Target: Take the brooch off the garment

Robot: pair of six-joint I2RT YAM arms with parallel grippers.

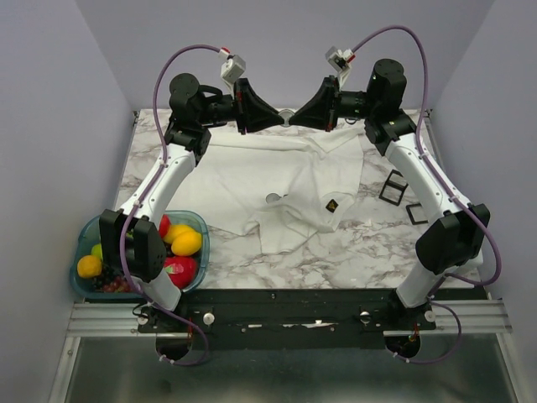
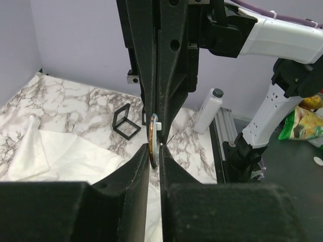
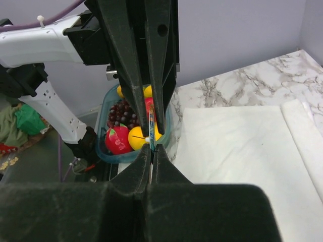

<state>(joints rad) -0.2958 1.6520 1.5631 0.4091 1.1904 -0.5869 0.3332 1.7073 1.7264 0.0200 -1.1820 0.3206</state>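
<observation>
Brooch [image 2: 152, 137] is seen edge-on in both wrist views as a thin disc. Its long axis runs up-down in the frame, in line with the fingers. A small white stub sticks out of one flat side. The face is turned away from both wrist cameras, so petals and centre can't be read. Only a reddish rim shows in the left wrist view and a blue-red one in the right.

In the top view the brooch is reduced to a small pale ring between the two tips, too small for detail. It is held in the air over the far edge of the table [image 1: 369, 239]. It is clear of the garment [image 1: 252, 172], which is spread flat below with some folds and its dark diamond logo [image 1: 331, 204] facing up.

Left gripper [image 2: 154, 154] is closed down to a narrow slit, with the disc's rim pinched in it. Right gripper [image 3: 151, 151] is closed likewise on the opposite rim. Whether its pads bear on the disc or on the stub can't be told.

Both arms are raised with the forearms reaching toward the far wall. The wrists are turned inward, so the grippers are levelled at each other, tip to tip, with only the brooch between them.

Two black square frames [image 1: 393, 186] lie beside the right arm. A fruit basket [image 1: 84, 239] is partly hidden behind the left arm's base link.
</observation>
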